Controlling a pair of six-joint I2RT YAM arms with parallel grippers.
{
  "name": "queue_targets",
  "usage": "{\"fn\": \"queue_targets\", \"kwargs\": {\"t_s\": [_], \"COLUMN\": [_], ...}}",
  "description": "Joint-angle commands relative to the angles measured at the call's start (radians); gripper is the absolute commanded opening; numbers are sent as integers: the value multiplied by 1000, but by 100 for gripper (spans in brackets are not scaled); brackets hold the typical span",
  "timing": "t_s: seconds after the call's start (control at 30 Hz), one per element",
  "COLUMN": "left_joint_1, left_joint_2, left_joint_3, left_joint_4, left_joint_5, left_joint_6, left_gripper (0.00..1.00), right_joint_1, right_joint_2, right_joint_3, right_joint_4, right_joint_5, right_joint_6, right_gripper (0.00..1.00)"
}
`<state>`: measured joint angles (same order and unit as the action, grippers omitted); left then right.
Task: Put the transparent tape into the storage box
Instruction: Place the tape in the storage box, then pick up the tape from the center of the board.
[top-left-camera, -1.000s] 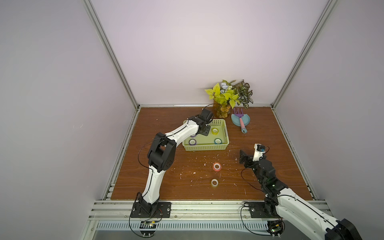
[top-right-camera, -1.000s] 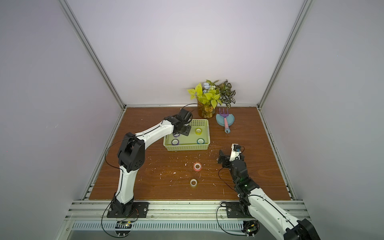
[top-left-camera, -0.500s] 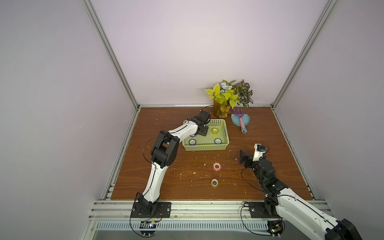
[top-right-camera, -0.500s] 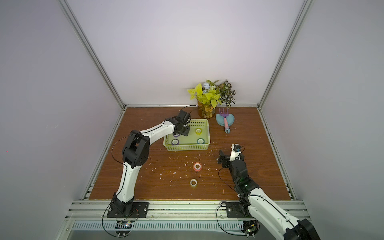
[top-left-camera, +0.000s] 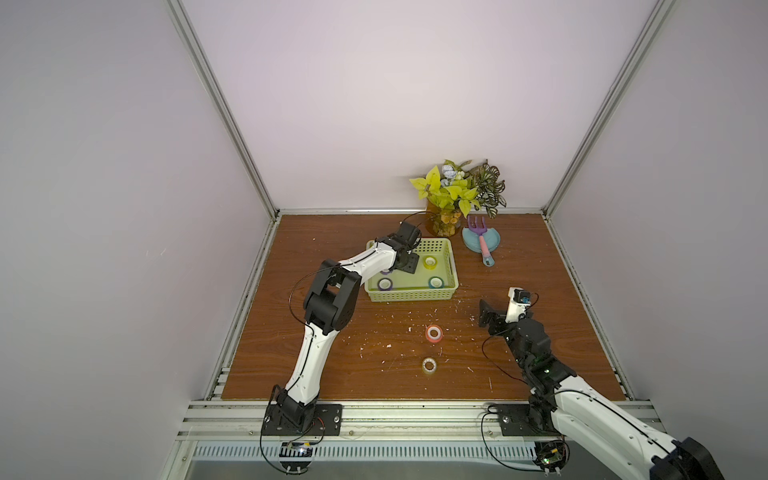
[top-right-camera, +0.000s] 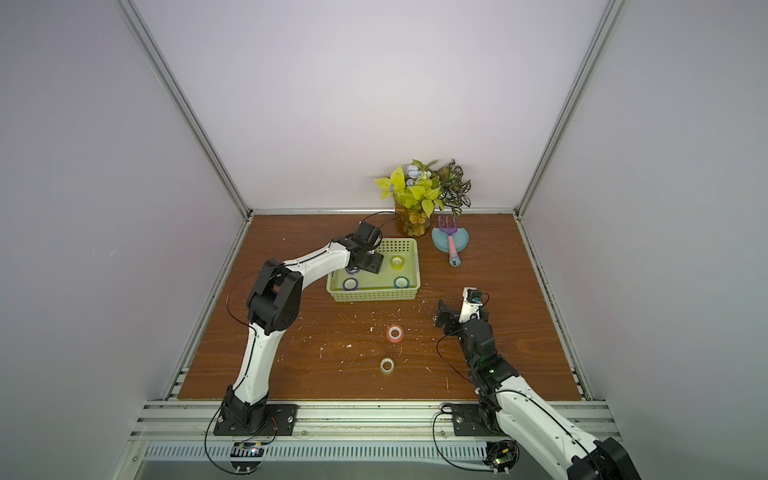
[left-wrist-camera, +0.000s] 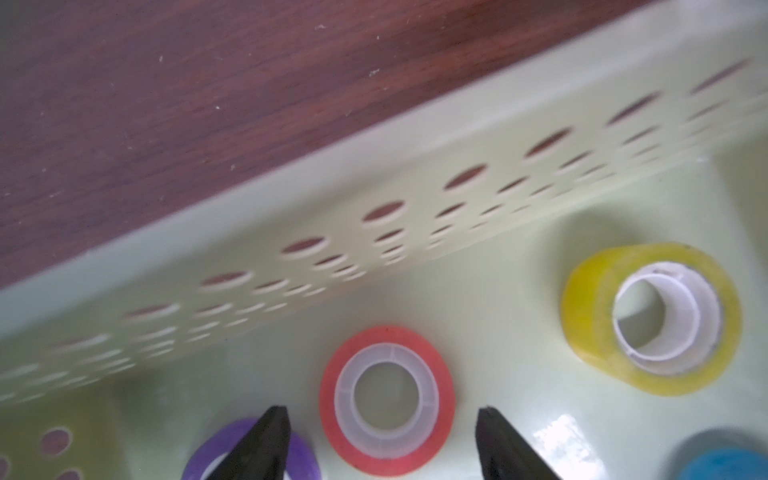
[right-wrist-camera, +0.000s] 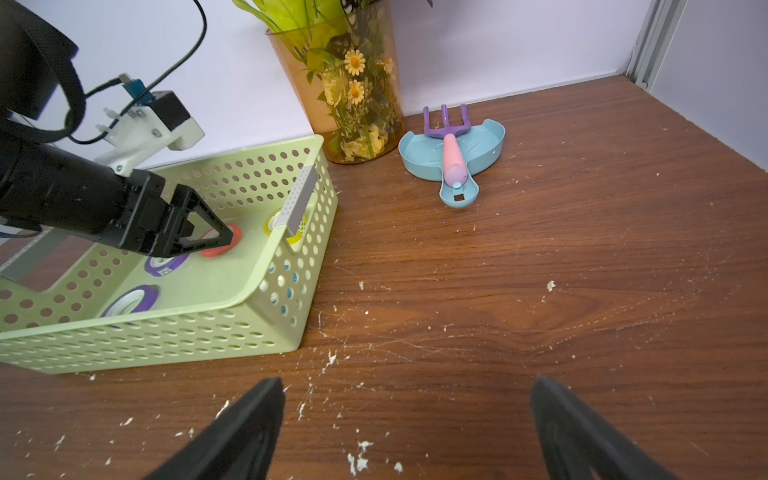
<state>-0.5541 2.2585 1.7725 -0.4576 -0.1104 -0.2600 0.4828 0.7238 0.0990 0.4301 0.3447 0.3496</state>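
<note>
The storage box (top-left-camera: 411, 294) (top-right-camera: 374, 295) is a light green holed basket at the back middle. My left gripper (left-wrist-camera: 381, 412) (top-left-camera: 409, 265) (right-wrist-camera: 216, 239) hangs open inside it. An orange-red transparent tape roll (left-wrist-camera: 386, 401) (right-wrist-camera: 214, 249) lies flat on the basket floor between the spread tips, touching neither. Yellow (left-wrist-camera: 650, 318) (top-left-camera: 429, 261), blue (top-left-camera: 435, 282) and two purple rolls (right-wrist-camera: 164, 264) (right-wrist-camera: 131, 299) also lie inside. On the table, an orange-red roll (top-left-camera: 434, 333) (top-right-camera: 395, 333) and a colourless roll (top-left-camera: 429, 365) (top-right-camera: 387, 365) lie nearer the front. My right gripper (right-wrist-camera: 407, 395) (top-left-camera: 486, 320) stands open over bare wood.
A vase of flowers (top-left-camera: 446, 220) stands behind the basket. Right of it lies a blue dish (top-left-camera: 492, 239) holding a purple and pink rake (right-wrist-camera: 449, 153). White crumbs are scattered over the wooden table (top-left-camera: 540, 257). Walls close three sides.
The left arm's elbow has shifted slightly while its gripper stayed over the basket, and its jaws have spread off the orange-red roll. The right arm has not moved.
</note>
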Motion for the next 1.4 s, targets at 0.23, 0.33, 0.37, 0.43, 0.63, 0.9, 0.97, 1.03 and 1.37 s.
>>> {"fn": "queue_targets", "kwargs": {"t_s": [0.23,0.33,0.37,0.43,0.63,0.9,0.97,1.03,1.37], "left_joint_1": [13,15,15,18,86,164,165,164,165], "left_joint_2": [-221,-356,-403,-516,-860,-1269,-1325,-1378,-1583], "left_joint_3": [-9,-118,-158,-279,-707,-1108,-1161,-1212,-1451], "left_joint_4": [23,90,118,196,378,483,470,462,539], "left_joint_5": [20,17,17,14,36,-7,-31,-60,-92], "left_joint_6": [-30,-45,-52,-70,-156,-146,-133,-132,-130], "left_gripper": [79,87,91,98,100,100,100,100,100], "right_joint_1": [2,3,2,2,4,38,70,119,331], "right_joint_2": [48,77,86,100,145,250,282,316,518], "right_joint_3": [62,105,120,152,256,379,412,445,595], "right_joint_4": [-35,-80,-97,-133,-266,-413,-452,-487,-626], "right_joint_5": [-22,-63,-77,-110,-258,-433,-443,-439,-323], "right_joint_6": [2,2,3,4,12,52,62,69,100], "right_gripper": [99,99,99,99,99,98,97,97,99]}}
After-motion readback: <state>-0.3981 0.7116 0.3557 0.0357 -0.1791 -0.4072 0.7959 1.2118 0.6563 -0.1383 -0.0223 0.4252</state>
